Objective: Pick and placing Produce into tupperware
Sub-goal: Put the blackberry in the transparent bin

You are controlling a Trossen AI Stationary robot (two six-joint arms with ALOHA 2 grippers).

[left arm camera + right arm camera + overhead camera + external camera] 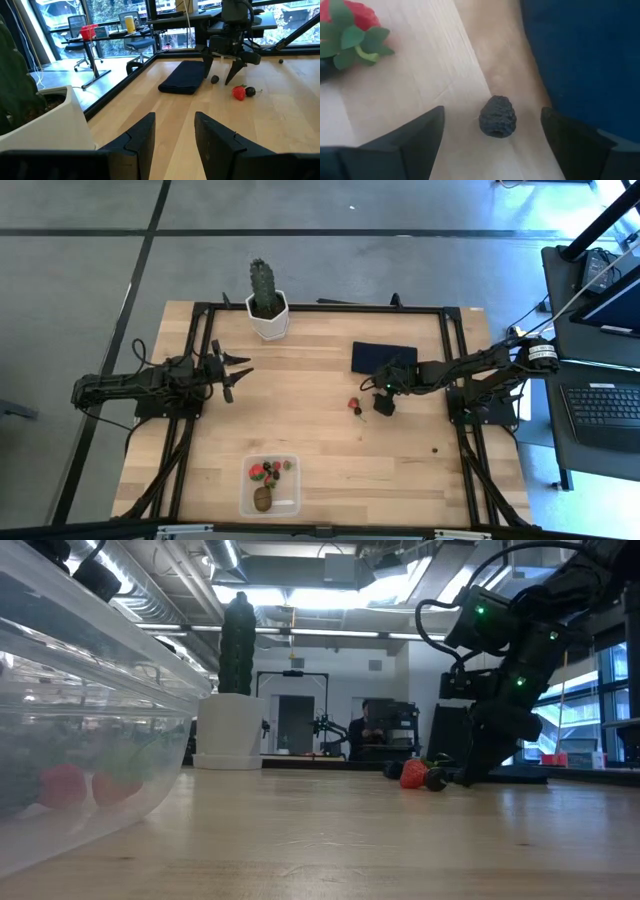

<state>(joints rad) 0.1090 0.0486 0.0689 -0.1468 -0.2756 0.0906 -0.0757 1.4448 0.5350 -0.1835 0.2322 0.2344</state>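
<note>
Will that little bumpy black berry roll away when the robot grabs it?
Probably a bit. The dark berry looks rounded, so a nudge might roll it. Its bumpy skin should help the fingers grip. It seems tiny and light, lying between the right end effector's open fingers, beside the navy cloth.

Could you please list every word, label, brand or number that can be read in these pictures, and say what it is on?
None can be read.
Laptop beside the table: its keys are too small to read.
Yellow cup and red box on the desk in the room: any print is too blurred to read.
Tupperware, cactus pot, navy cloth: no text shows.
</note>
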